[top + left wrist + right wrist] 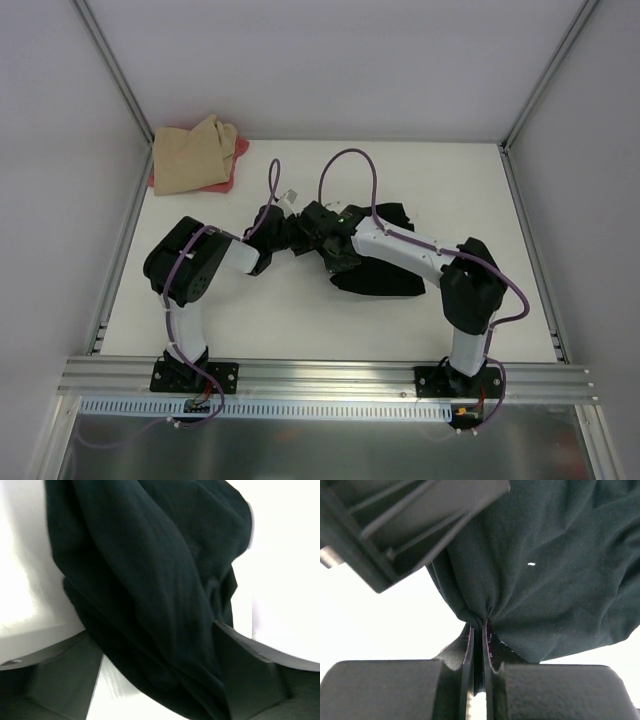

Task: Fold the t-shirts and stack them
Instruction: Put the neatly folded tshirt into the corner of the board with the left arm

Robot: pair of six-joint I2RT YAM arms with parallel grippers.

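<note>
The black t-shirt (392,276) lies bunched at the middle right of the table, one end lifted toward the two grippers. My right gripper (479,625) is shut, pinching a gathered fold of the black t-shirt (545,580). My left gripper (160,680) is open, its fingers (55,675) wide apart, and a hanging fold of the black t-shirt (150,580) runs between them. In the top view the left gripper (291,232) and right gripper (323,234) meet close together. The tan t-shirt (193,155) lies folded on the pink-red one (236,172) in the far left corner.
The left gripper's dark body (410,520) hangs close above the right gripper's pinch. Metal frame posts (120,90) and white walls close in the white table (280,320). Purple cables (345,160) arch over both arms.
</note>
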